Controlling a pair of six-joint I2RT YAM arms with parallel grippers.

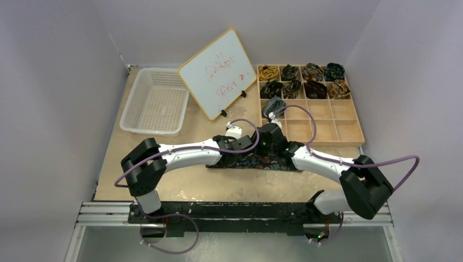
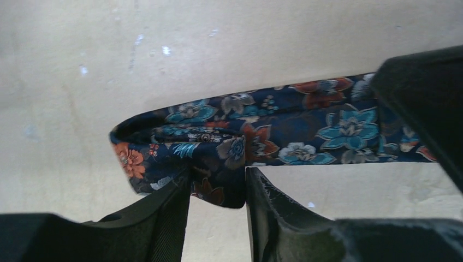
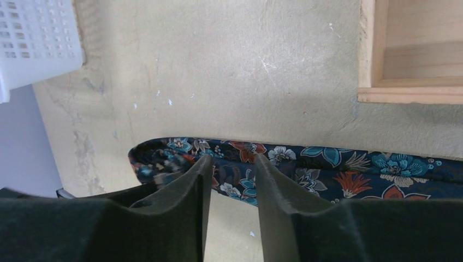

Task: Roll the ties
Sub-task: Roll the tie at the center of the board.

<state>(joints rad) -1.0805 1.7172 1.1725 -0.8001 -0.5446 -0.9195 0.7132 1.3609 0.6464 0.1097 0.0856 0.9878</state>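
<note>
Rolling starts: left gripper [image 2: 218,183] opens over navy tie [image 2: 306,125] at its fold. Right gripper [image 3: 232,166] hold: nothing. Next, wind inward evenly.

I am looking into a robot lab cell: plain grey walls [image 1: 54,82] box in a wooden table [image 1: 218,188]. At 6 o'clock a metal rail [image 1: 104,210] carries the left arm [image 1: 185,155] and right arm [image 1: 322,162]. A whiteboard [image 1: 217,73] stands at 12, a basket [image 1: 155,101] at 10, and a tray [image 1: 346,130] at 2.

Basket [image 1: 131,109] back left, whiteboard [image 1: 217,73] beside it, tray [image 1: 333,123] of coiled ties [image 1: 291,72] right, flat tie [image 2: 306,128] nearer.
</note>
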